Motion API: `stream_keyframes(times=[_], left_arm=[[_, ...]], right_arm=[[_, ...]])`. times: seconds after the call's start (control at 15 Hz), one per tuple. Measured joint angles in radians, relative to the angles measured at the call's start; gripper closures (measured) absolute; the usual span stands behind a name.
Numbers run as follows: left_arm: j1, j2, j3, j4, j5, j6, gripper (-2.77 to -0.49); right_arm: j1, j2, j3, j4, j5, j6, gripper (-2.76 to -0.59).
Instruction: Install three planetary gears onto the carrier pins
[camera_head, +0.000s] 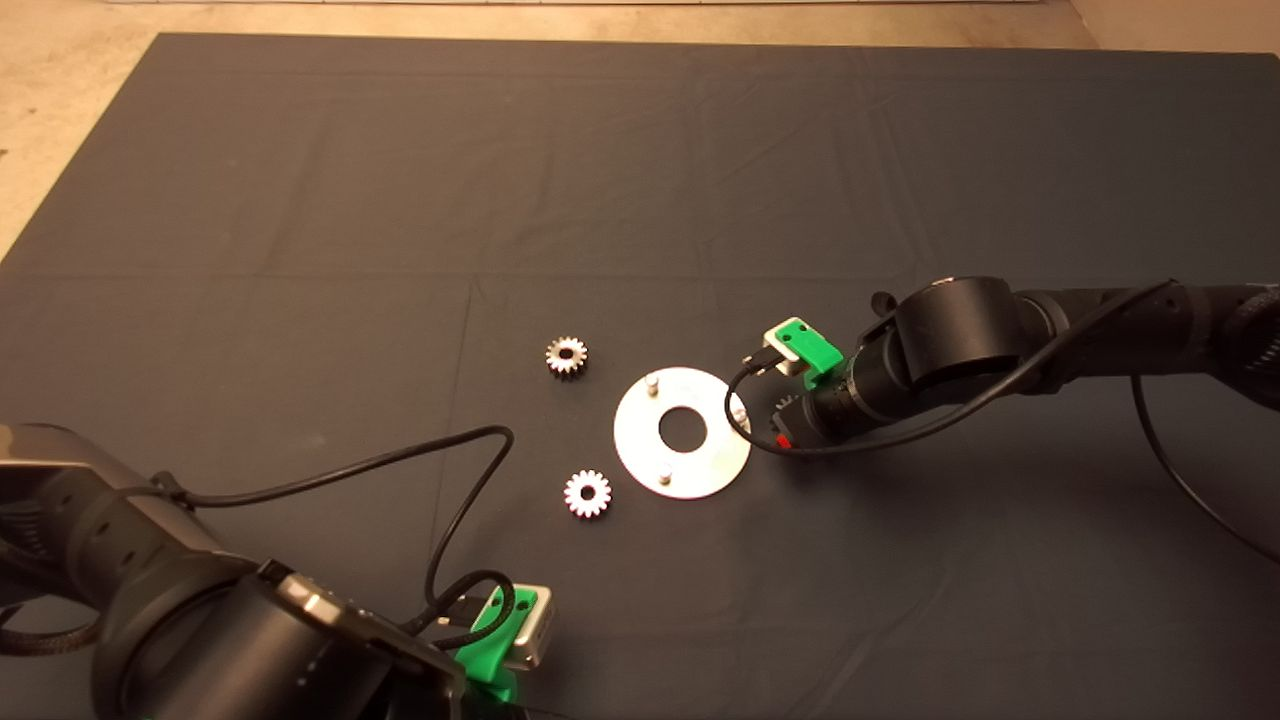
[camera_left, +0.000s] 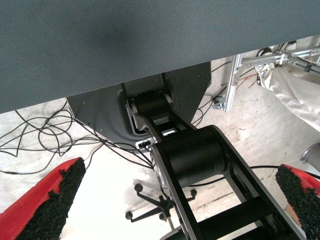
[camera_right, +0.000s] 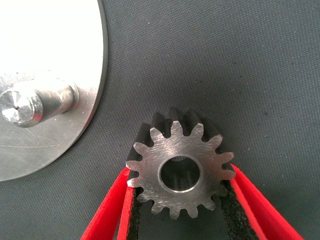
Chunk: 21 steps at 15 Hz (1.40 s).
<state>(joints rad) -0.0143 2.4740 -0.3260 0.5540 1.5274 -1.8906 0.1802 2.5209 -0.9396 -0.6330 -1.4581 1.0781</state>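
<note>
A flat shiny metal disc with a large central hole (camera_head: 640, 450) is seen lying on the dark mat (camera_head: 640, 180) just right of the centre of the head view, and three short silvery carrier pins are carried upright on it: one at the disc's upper left (camera_head: 652, 383), one at its lower edge (camera_head: 664, 472) and one at its right edge (camera_head: 739, 411), the last partly crossed by a black cable. In the right wrist view that nearest pin (camera_right: 30, 104) is shown as a stubby cylinder on the bright disc (camera_right: 60, 50). The right gripper (camera_right: 180, 210) is positioned low over the mat just beside the disc's right edge, and a small silvery spur gear with a round centre bore (camera_right: 179, 169) is pinched between its red fingers (camera_right: 112, 205), the black pads being pressed against the teeth on either side. The gear is held flat, its bore axis pointing up toward the wrist camera, and it is kept just beside the disc rim, apart from the pin. Two further identical gears are left lying flat on the mat, one to the upper left of the disc (camera_head: 566, 356) and one to its lower left (camera_head: 587, 493), both clear of it. The left gripper (camera_left: 175, 200) is parked at the lower left edge of the head view, its red fingers spread wide with nothing between them; floor and cables are shown beyond the mat edge. No writing or label can be read anywhere.
</note>
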Motion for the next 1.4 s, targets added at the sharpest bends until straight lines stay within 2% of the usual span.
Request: stream_keyframes(times=[0.47, 0.67, 1.0, 1.4], left_arm=[[0.0, 0.0, 0.0, 0.0, 0.0, 0.0, -2.77], [0.0, 0.001, 0.0, 0.0, 0.0, 0.0, -2.77], [0.0, 0.001, 0.0, 0.0, 0.0, 0.0, -2.77], [0.0, 0.003, 0.0, 0.0, 0.0, 0.0, -2.77]], right_arm=[[0.007, 0.0, 0.06, 0.0, -0.006, 0.0, -0.91], [0.04, 0.001, 0.084, 0.0, -0.008, 0.0, -0.92], [0.107, 0.008, 0.086, 0.0, -0.01, 0.004, -0.91], [0.111, 0.053, 0.089, 0.0, -0.002, 0.005, -0.9]])
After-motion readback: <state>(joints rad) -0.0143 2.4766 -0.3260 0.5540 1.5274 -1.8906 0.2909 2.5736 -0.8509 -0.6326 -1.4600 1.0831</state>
